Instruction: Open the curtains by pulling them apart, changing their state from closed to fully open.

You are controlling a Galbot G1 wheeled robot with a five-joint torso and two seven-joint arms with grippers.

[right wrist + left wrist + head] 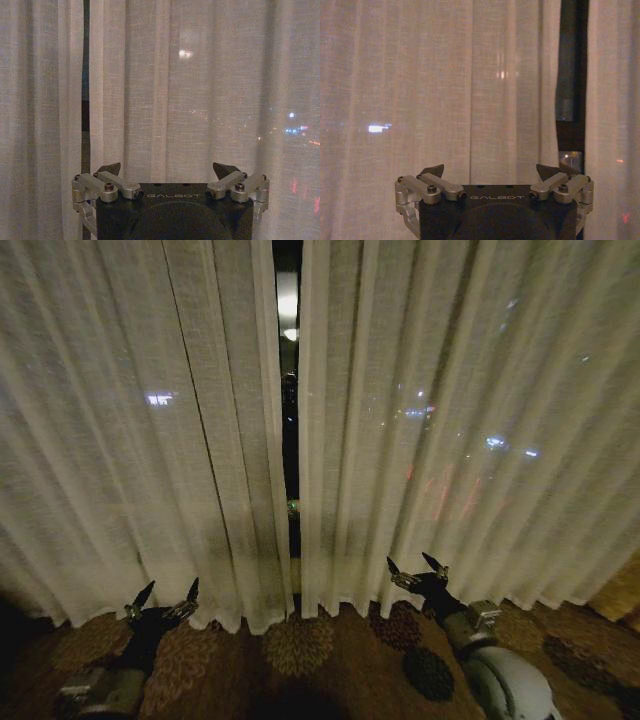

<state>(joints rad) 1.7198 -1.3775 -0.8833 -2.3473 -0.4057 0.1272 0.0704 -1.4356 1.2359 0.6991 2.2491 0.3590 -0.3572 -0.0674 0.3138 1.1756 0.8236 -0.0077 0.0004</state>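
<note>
Two sheer off-white curtains hang before me to the floor, the left panel point(130, 440) and the right panel point(450, 430), with a narrow dark gap point(288, 390) between their inner edges. My left gripper point(162, 598) is low at the left, open, just in front of the left panel's hem. My right gripper point(417, 570) is open too, a little higher, close to the right panel's lower part. The left wrist view shows the open left gripper point(492, 171) facing the left panel point(445, 90); the right wrist view shows the open right gripper point(170, 169) facing the right panel point(200, 85). Neither holds fabric.
A dark window with city lights shows through the gap and the fabric. Patterned brown carpet point(300, 650) lies below the hems. A golden drape edge point(622, 590) shows at the far right.
</note>
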